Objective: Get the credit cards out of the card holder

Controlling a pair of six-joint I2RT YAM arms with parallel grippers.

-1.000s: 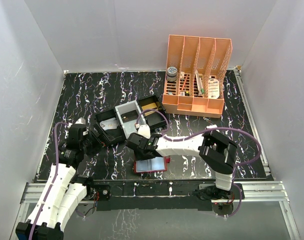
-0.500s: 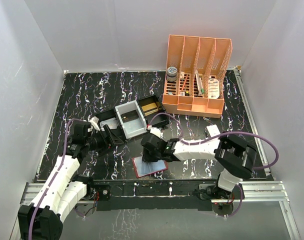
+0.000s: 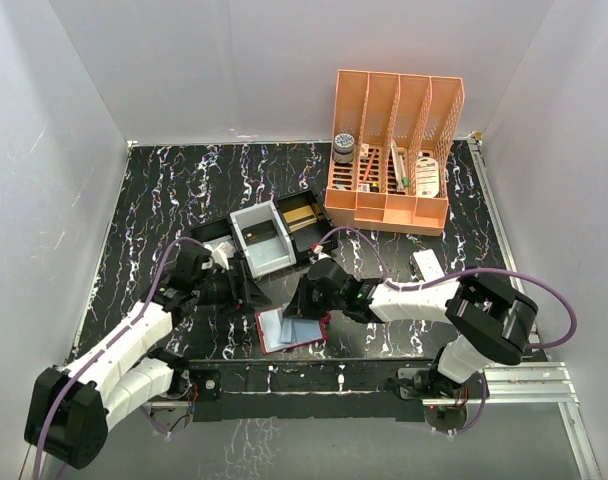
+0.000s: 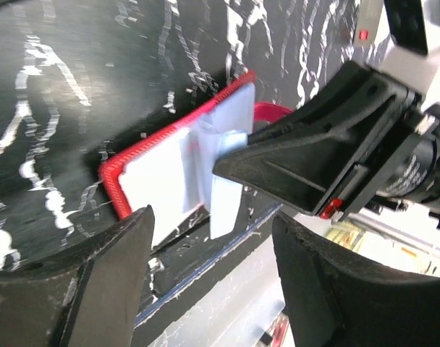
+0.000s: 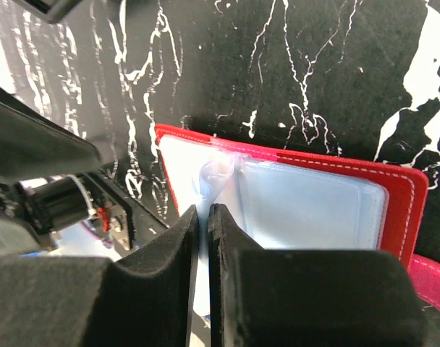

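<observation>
Red card holder lies open. Right gripper pinches pale blue plastic sleeve. Left gripper fingers wide, empty.

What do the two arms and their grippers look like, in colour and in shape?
The left arm and the right arm have white links and black joints, and a purple cable loops along each. The left gripper and the right gripper have matte black, wedge-shaped fingers.
</observation>
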